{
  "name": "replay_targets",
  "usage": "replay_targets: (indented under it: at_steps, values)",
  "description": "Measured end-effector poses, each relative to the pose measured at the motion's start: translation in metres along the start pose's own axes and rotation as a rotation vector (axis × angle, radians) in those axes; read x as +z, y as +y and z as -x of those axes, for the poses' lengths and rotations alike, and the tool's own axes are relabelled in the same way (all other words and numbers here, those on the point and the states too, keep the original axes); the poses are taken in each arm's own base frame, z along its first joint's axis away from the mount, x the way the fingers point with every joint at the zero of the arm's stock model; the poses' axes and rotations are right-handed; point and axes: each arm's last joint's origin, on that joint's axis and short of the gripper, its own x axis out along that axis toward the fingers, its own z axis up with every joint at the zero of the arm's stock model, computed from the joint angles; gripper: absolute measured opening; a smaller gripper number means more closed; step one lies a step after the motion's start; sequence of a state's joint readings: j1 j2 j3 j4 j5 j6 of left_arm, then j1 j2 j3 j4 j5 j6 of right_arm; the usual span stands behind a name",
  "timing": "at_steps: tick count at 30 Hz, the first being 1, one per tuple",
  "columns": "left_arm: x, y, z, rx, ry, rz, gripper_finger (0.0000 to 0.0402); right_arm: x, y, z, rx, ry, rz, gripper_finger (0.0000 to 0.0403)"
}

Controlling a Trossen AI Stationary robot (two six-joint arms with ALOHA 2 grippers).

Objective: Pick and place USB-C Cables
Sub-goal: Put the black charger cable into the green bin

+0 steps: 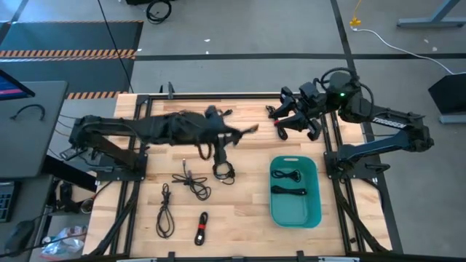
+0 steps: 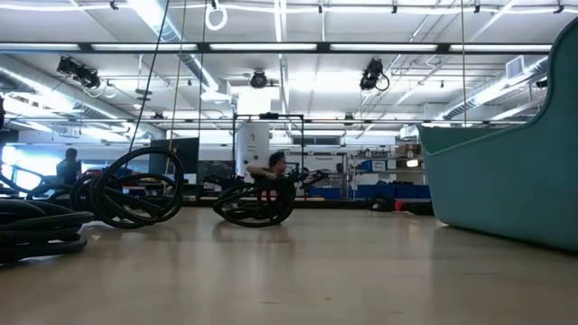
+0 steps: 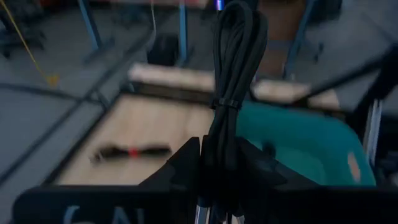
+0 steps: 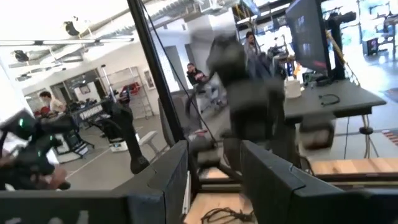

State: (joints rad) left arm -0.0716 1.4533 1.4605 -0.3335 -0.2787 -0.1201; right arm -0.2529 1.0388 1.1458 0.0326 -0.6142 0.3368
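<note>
My left gripper (image 3: 217,155) reaches over the middle of the table (image 1: 217,151) and is shut on a tied black USB-C cable bundle (image 3: 233,68). Other USB-C cables lie flat on the wood: a loose one (image 1: 191,182), a long loop (image 1: 165,211) and one with a red band (image 1: 202,228), also seen in the left wrist view (image 3: 134,151). Two more lie inside the teal tub (image 1: 295,191). My right gripper (image 4: 214,165) is open and holds nothing, raised near the table's far right (image 1: 287,120). My left gripper pinches the black cable bundle between its two fingers at one end (image 3: 219,146), below its thin tie (image 3: 225,104). The fingers lie along the bundle, which sticks straight out beyond the fingertips. Its looped far end (image 1: 223,172) shows just past the gripper in the high view.
The teal tub (image 3: 311,140) sits on the table's right half, its wall tall in the low view (image 2: 506,181). Cable loops (image 2: 135,190) (image 2: 256,200) rest on the wood. Another small black cable lies by the right gripper (image 1: 271,110). People show in the room behind.
</note>
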Motion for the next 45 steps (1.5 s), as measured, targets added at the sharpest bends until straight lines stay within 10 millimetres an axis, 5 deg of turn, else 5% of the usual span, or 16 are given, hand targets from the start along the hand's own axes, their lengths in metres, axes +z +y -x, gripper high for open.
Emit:
replay_targets:
  at_steps: [22, 32, 45]
  values:
    - [0.027, 0.03, 0.028, -0.014, -0.162, -0.004, 0.0079, -0.027, -0.048, -0.056, -0.228, -0.049, 0.176, 0.0173]
    - [0.027, 0.033, 0.027, -0.013, -0.163, 0.007, 0.0073, -0.021, -0.042, -0.06, -0.178, -0.13, 0.247, 0.0233]
    - [0.027, 0.034, 0.025, -0.008, -0.156, 0.028, 0.0067, -0.034, -0.055, -0.076, -0.172, -0.126, 0.232, 0.0236]
